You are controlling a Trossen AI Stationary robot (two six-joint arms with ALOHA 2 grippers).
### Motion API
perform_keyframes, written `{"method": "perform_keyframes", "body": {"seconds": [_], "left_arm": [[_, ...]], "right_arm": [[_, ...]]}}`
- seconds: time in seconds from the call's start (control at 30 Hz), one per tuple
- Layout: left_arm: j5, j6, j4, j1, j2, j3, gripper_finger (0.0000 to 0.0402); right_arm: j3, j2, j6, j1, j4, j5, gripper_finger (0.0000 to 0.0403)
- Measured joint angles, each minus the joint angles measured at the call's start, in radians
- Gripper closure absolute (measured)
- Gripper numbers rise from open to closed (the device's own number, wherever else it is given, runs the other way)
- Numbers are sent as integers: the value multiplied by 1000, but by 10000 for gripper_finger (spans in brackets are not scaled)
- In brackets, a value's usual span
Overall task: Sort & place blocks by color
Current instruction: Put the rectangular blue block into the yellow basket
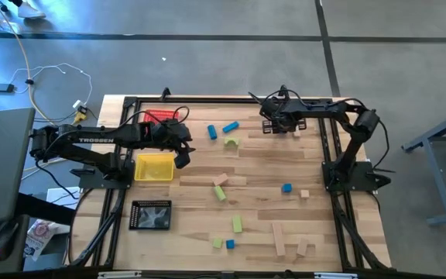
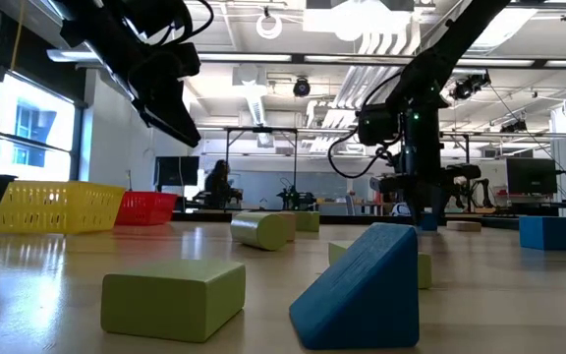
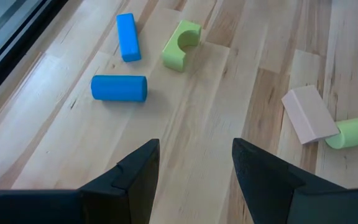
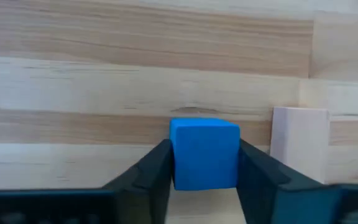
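The right gripper (image 4: 204, 163) is at the far side of the table (image 1: 316, 232), and a blue cube (image 4: 204, 153) sits exactly between its two fingers. Both fingers press against the sides of the cube, so the claw is clenched on it. The cube still rests on the wood. Just beside this cube lies a tan block (image 4: 300, 142), apart from the fingers.

The left gripper (image 3: 194, 171) hangs over the table near the yellow tray (image 1: 154, 167), and its fingers stand apart with nothing between them. In front of it, well apart from the fingers, lie a blue cylinder (image 3: 119, 88), a blue bar (image 3: 128, 37) and a green arch (image 3: 182, 45). Further to the side, a tan block (image 3: 309, 114) touches a green cylinder (image 3: 353, 132).
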Motion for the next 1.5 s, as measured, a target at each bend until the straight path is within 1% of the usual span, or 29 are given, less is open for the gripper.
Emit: {"method": "perform_keyframes", "body": {"seconds": [0.03, 0.07, 0.27, 0.43, 0.5, 0.9, 1.1, 1.3, 1.5], "left_arm": [[0, 0, 0, 0, 0, 0, 212], [0, 0, 0, 0, 0, 0, 212], [0, 0, 0, 0, 0, 0, 213], [0, 4, 0, 0, 0, 0, 212], [0, 24, 0, 0, 0, 0, 212], [-9, 174, 15, -2, 0, 0, 213], [-37, 229, 76, -7, 0, 0, 212], [-84, 320, 142, -36, 0, 0, 211], [-87, 389, 227, -82, 0, 0, 211]], "right_arm": [[0, 0, -12, 0, 4, -4, 297], [1, 0, -23, 0, 9, -8, 300], [2, -2, -86, 10, 52, -71, 300], [1, -11, -124, 59, 125, -135, 297], [-1, -21, -135, 83, 163, -179, 291], [-1, -97, -220, 232, 520, -389, 292], [0, -100, -254, 282, 712, -520, 292], [0, -100, -266, 316, 878, -619, 292], [0, -100, -283, 334, 1020, -721, 292]]}}
